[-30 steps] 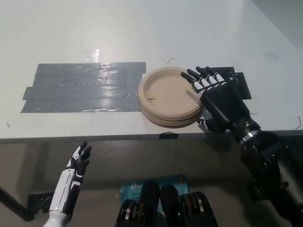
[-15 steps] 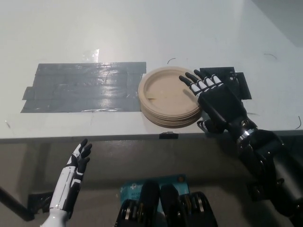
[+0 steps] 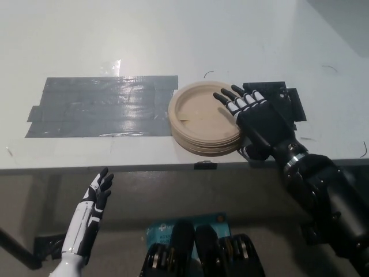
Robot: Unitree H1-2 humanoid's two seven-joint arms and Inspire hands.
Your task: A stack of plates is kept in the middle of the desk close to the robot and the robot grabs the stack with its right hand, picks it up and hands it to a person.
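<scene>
While its fingers [image 3: 229, 99] lie spread and extended over the right rim of the stack of plates [image 3: 202, 118], the right hand [image 3: 256, 118] grasps nothing: the fingertips reach onto the upper plate's right edge, the palm sits just beside the stack on its right, and the thumb hangs low at the table's front edge, below the stack's right side. Behind the hand, the black right arm [image 3: 323, 199] runs down to the lower right, crossing the front edge of the table [image 3: 173, 34]. The stack itself rests flat on the white table, near the front edge and about the middle of it, its tan plates piled neatly with the topmost one showing its shallow well. To the stack's left a broad patch of dark tape [image 3: 98, 107] covers the table, touching the stack's left side; a smaller dark patch [image 3: 288, 98] lies beyond the right hand. The white left hand [image 3: 95, 199] hangs below the table's front edge at the lower left, fingers released and apart, well apart from the stack.
</scene>
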